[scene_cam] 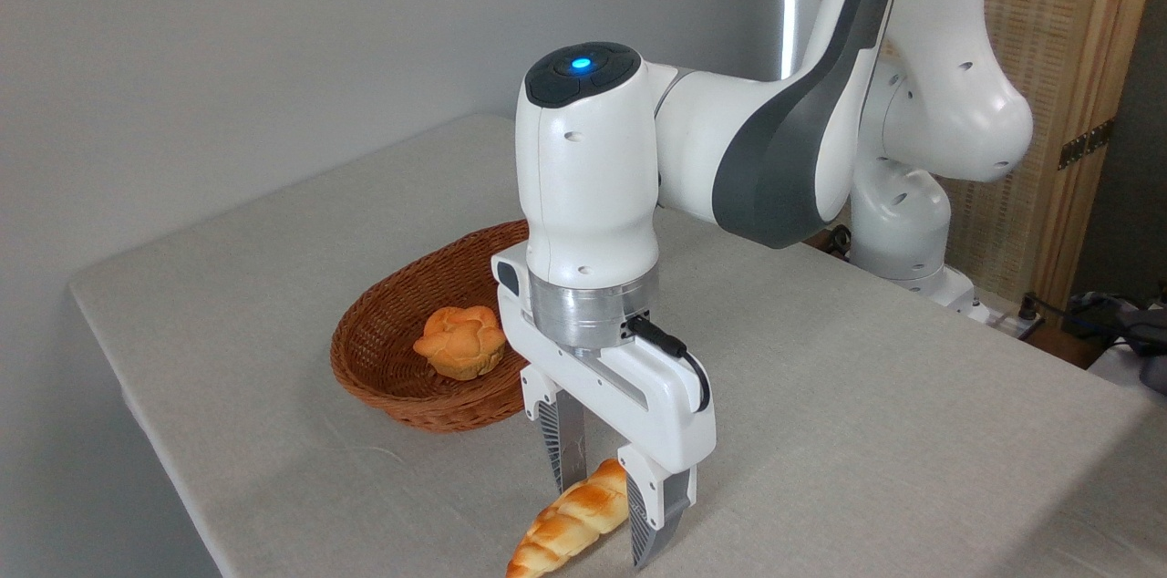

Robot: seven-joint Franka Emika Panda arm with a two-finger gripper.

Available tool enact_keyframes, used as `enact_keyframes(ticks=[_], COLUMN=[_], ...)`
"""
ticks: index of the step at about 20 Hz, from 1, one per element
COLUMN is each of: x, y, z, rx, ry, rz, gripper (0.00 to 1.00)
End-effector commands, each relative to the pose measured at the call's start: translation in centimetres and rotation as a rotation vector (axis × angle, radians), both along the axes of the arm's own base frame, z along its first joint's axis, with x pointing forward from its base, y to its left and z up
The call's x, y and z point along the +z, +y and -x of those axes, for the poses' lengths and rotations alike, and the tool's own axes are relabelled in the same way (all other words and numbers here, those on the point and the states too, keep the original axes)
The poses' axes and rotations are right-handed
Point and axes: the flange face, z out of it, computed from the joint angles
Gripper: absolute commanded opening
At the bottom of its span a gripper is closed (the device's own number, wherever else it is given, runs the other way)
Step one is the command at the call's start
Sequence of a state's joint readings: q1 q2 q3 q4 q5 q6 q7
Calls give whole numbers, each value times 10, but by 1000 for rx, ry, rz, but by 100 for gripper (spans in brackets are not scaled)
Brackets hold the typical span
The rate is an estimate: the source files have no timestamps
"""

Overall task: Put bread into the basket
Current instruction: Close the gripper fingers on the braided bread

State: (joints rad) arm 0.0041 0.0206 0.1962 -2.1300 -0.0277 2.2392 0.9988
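- End effector released, fingers straddling the bread near the counter's front edge.
- Basket behind holds a bun.

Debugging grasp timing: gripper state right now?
Gripper: open, fingers straddling one end of the braided bread on the table; not holding it yet.

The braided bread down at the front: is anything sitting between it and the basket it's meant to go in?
Nothing visible on the cloth between them. The bread lies on the table between the open jaws, and the basket sits just behind. A small bun is already inside the basket, leaving room beside it.
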Motion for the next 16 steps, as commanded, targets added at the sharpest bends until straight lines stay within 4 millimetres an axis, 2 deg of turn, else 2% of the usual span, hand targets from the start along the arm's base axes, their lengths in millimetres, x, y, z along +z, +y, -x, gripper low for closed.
enact_keyframes(ticks=[1, 8, 12, 16], x=[-3, -3, -1, -1], y=[1, 1, 1, 1], z=[-1, -1, -1, -1], rx=[-3, -9, -12, -15], ry=[0, 0, -3, -3], rz=[4, 4, 3, 3], gripper=[50, 46, 36, 34])
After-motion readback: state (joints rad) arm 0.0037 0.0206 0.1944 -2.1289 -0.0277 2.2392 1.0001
